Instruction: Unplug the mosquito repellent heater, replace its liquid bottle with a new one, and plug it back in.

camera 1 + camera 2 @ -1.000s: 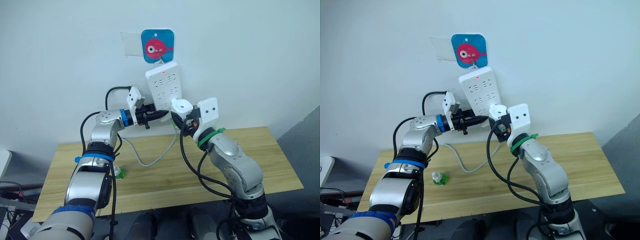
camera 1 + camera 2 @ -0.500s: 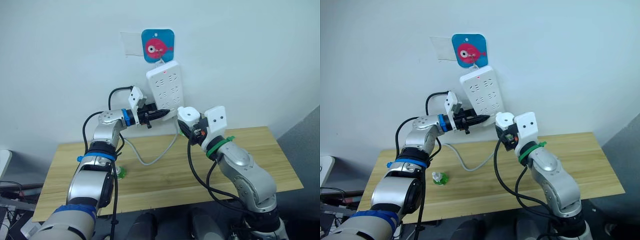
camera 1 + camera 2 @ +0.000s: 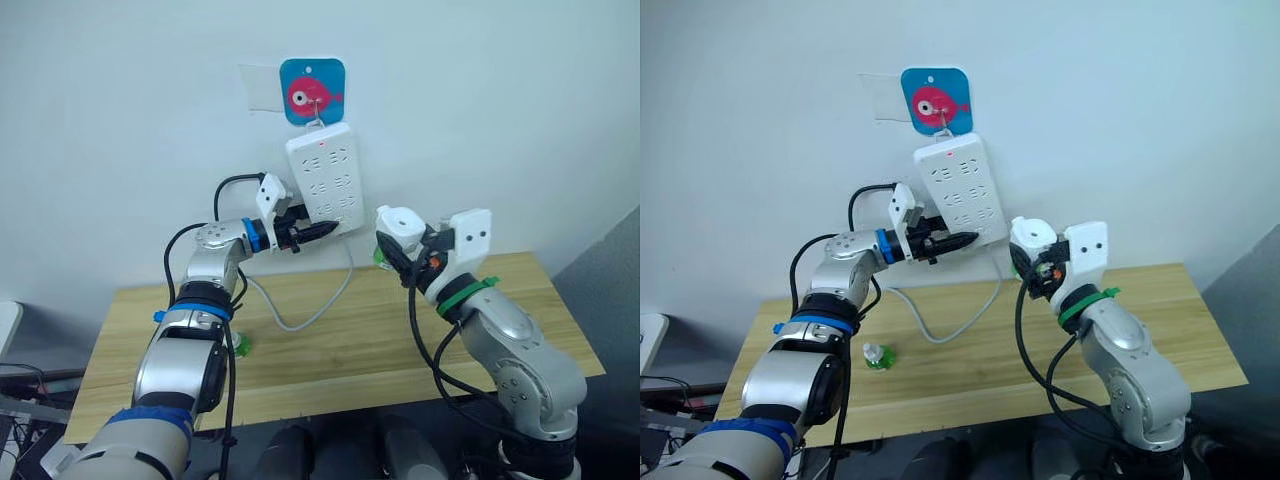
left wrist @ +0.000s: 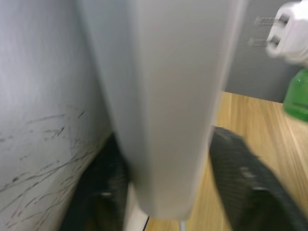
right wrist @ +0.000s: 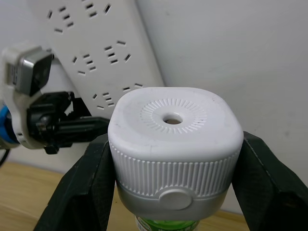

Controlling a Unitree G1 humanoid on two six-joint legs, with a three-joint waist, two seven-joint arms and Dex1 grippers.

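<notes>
The mosquito repellent heater (image 5: 174, 151) is free of the wall, clamped between the two black fingers of the right pincer (image 3: 1032, 258), its green liquid bottle (image 4: 298, 94) below it, the vented top facing the pincer's camera. Unplugging looks done; swapping the bottle and plugging back in are left.

From largest to smallest, there is one wooden counter (image 3: 330, 340) below both pincers. One white power strip (image 3: 325, 178) hangs on the wall, its lower end gripped on both sides by the left pincer (image 3: 318, 231). One heater sits in the right pincer, and one small green bottle (image 3: 877, 356) stands on the counter well below the left pincer, likely the replacement.
</notes>
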